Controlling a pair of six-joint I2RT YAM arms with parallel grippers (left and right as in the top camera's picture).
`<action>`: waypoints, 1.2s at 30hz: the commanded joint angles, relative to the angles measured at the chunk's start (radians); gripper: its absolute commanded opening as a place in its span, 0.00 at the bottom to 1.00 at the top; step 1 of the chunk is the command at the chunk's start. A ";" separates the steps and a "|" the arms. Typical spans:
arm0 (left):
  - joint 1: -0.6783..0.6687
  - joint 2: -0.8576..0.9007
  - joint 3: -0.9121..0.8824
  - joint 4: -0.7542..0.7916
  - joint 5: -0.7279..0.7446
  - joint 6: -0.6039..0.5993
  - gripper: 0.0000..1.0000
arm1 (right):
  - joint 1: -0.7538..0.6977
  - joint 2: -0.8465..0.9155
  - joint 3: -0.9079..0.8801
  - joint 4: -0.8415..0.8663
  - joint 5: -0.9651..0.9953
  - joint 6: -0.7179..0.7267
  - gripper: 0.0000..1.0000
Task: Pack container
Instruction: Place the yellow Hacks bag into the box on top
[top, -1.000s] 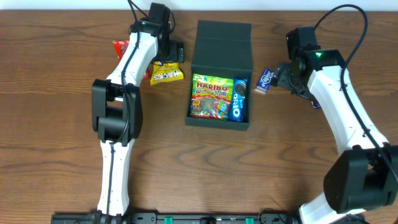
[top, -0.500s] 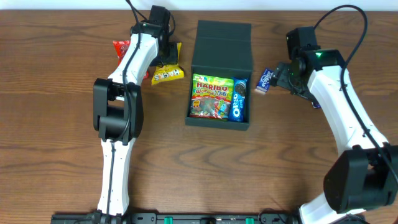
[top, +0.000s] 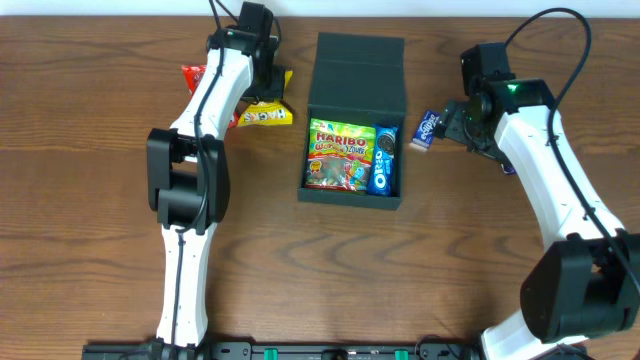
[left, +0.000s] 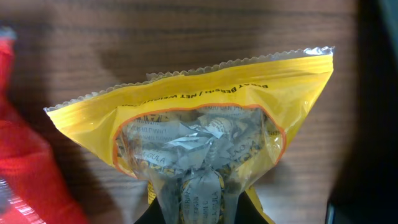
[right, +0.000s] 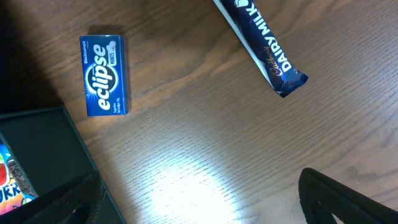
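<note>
Left wrist shows the left gripper (top: 270, 92) pinching the yellow candy bag (left: 199, 143); the right gripper (right: 202, 199) stands spread wide.

The container (top: 358, 80) is a dark teal-green, matte, square box. It sits flat on the tabletop, upright, with its hinged flap lid swung open and lying back on the far side. The open compartment holds a Haribo bag (top: 340, 155) lying flat and an Oreo pack (top: 383, 158) beside it, against the wall nearer the right jaws. The box lies between the two sets of jaws, clear of both. The right wrist view shows one corner (right: 43, 146), near the right jaws.
</note>
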 joint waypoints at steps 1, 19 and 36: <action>-0.005 -0.142 0.057 -0.008 -0.013 0.198 0.06 | -0.010 -0.014 -0.002 -0.001 0.004 -0.013 0.99; -0.226 -0.327 -0.002 -0.390 0.441 1.178 0.06 | -0.144 -0.014 -0.002 -0.023 0.004 -0.013 0.99; -0.284 -0.323 -0.371 0.159 0.391 1.341 0.06 | -0.145 -0.014 -0.002 -0.023 0.004 -0.020 0.99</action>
